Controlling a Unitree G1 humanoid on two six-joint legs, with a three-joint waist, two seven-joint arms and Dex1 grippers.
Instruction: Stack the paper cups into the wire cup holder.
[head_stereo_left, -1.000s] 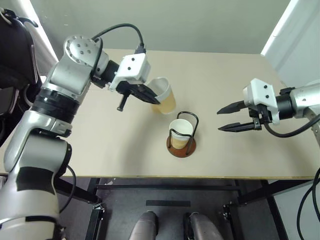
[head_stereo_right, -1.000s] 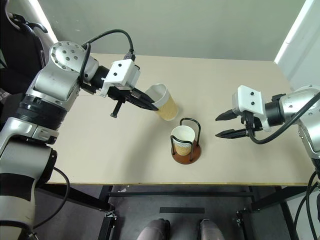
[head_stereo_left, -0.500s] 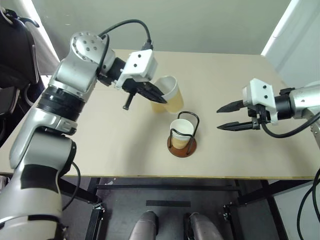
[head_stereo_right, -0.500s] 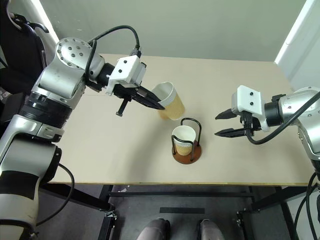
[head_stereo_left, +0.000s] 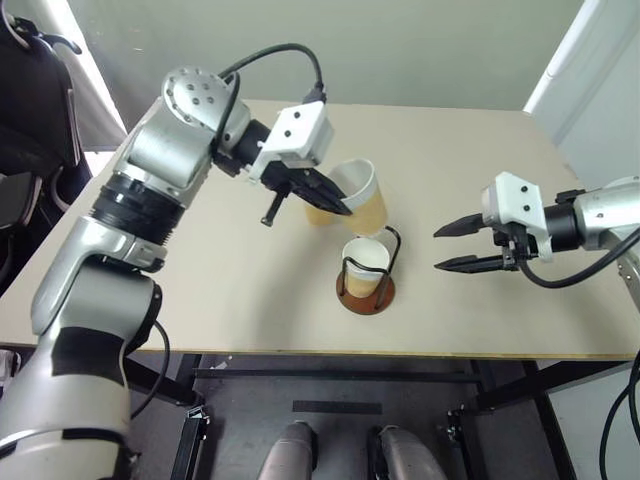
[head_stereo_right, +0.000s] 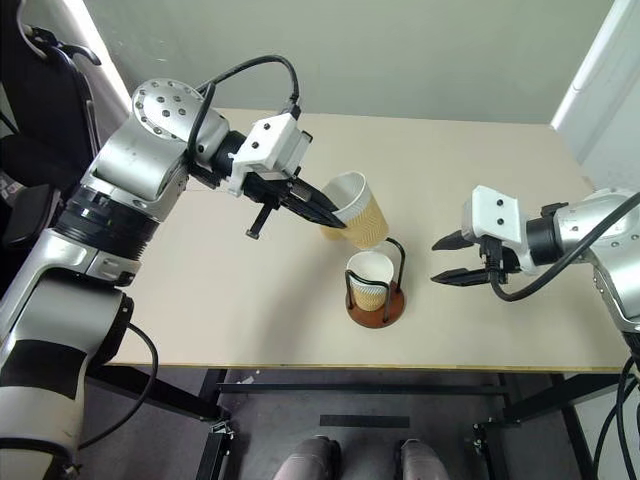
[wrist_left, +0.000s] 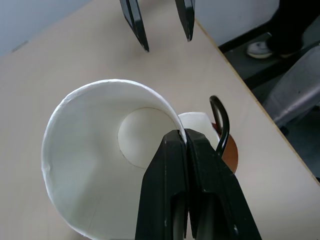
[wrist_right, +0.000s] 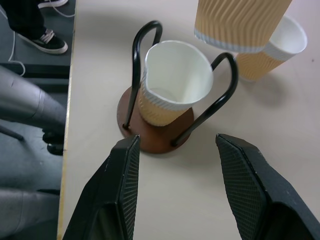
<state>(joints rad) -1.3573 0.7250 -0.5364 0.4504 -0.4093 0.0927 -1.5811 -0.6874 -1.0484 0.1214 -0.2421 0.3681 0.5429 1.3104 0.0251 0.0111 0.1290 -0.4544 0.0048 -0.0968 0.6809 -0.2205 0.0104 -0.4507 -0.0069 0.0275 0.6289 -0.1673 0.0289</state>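
Paper of this kind is light and thin-walled — the carried cup (head_stereo_right: 357, 209) will likely dent under any hard squeeze, so a pinch on the rim, one finger inside and one outside, looks the safest hold. That is how the left gripper (wrist_left: 185, 145) has it: the black fingers are pressed together on the white rim wall, and the cup hangs tilted in the air just above and behind the wire cup holder (head_stereo_right: 375, 286). The holder stands near the front of the table (head_stereo_left: 200, 290) with one cup (wrist_right: 172, 82) already seated between its hoops, that cup's rim slightly pinched out of round. A third cup (wrist_right: 272, 50) stands on the table just behind the holder. The right gripper (head_stereo_left: 452, 246) waits beside the holder — fingers apart, holding nothing, touching nothing.
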